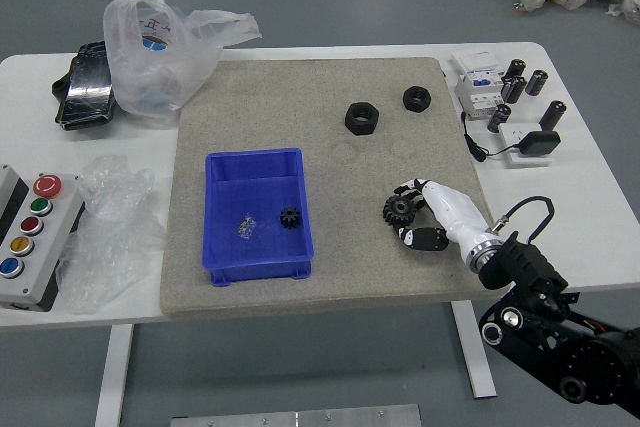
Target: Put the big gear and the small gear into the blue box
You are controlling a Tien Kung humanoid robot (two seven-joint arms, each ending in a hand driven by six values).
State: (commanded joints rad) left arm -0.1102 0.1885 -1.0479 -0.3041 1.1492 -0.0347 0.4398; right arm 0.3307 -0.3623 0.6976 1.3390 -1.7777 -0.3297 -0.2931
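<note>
Right robot hand [452,211], white-backed with black fingers: closed on the large black toothed gear [399,210], fingers curled at its far side, thumb at its near side. The gear is round with a ridged rim, dark hub, over the matte grey-beige mat [250,97], to the right of the box.

Blue rectangular open-topped plastic box [258,273]: smooth walls, on the mat. Inside, near its right wall: small black toothed gear [290,217]; beside it, a small glinting cluster [247,226], too fine to identify. Farther up the mat: two black ring-shaped nuts [361,118], apart.

Pose: my glossy black right arm [545,322] enters from the lower right and slants forward and left over the white desk [590,247].
</note>
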